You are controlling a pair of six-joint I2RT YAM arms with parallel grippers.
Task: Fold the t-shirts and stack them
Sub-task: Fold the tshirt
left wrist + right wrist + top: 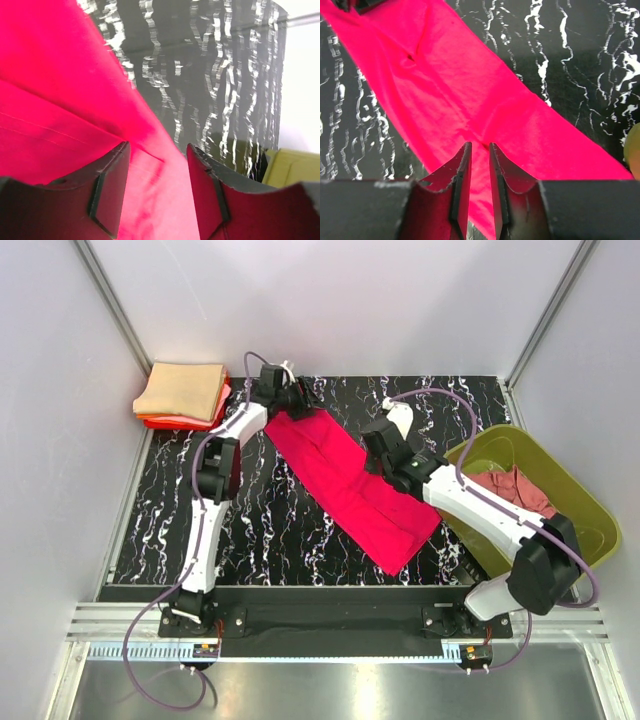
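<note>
A bright crimson-pink t-shirt (pixel 350 485) lies folded into a long strip, running diagonally across the black marbled table (pixel 270 525). My left gripper (pixel 290 405) is at the strip's far left end. In the left wrist view its jaws (pixel 158 147) stand open, with the crimson cloth (pixel 60 100) lying loose under them. My right gripper (pixel 378 455) is at the strip's right edge near the middle. Its jaws (pixel 480 146) are nearly shut and empty, well above the crimson shirt (pixel 470 90). A stack of folded t-shirts (pixel 182 392), tan on top of orange-red, sits at the back left corner.
An olive-green plastic tub (pixel 565 475) stands at the right, and my right arm reaches out over it. A crumpled dusty rose t-shirt (pixel 515 490) lies inside. White walls with metal posts close in the back and both sides of the table.
</note>
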